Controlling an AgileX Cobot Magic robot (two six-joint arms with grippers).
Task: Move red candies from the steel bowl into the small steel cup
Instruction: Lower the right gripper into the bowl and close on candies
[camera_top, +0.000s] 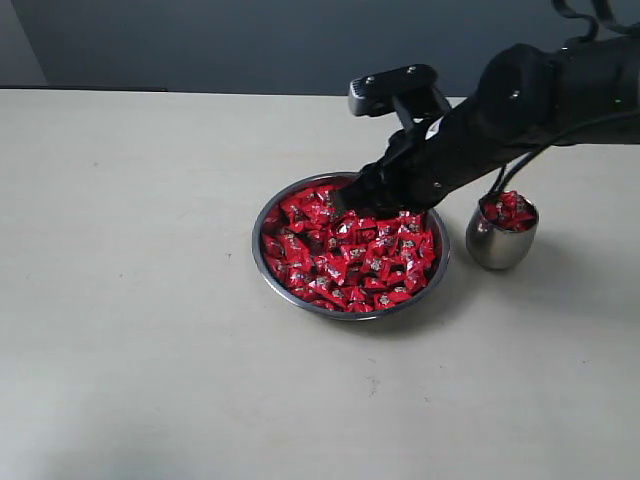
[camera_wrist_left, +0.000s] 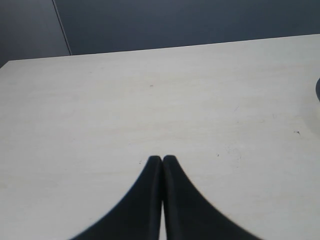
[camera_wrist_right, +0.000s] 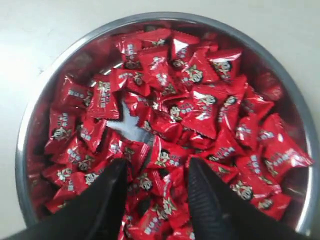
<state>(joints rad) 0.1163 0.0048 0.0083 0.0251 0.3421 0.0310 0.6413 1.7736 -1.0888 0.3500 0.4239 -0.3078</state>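
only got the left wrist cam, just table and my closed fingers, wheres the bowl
Observer: The steel bowl sits in the middle of the exterior view, piled with red candies.
Operator: and the right gripper
Observer: The right gripper is low over the candies in the bowl, jaws open.
Operator: anything in the cup
Observer: The small steel cup stands upright just right of the bowl in the exterior view, with red candies heaped to its rim.

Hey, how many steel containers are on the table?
2. The wide bowl sits in the middle of the table, full of red candies; the small cup stands just right of it in the exterior view, not touching, also holding candies. The arm may hide more behind.
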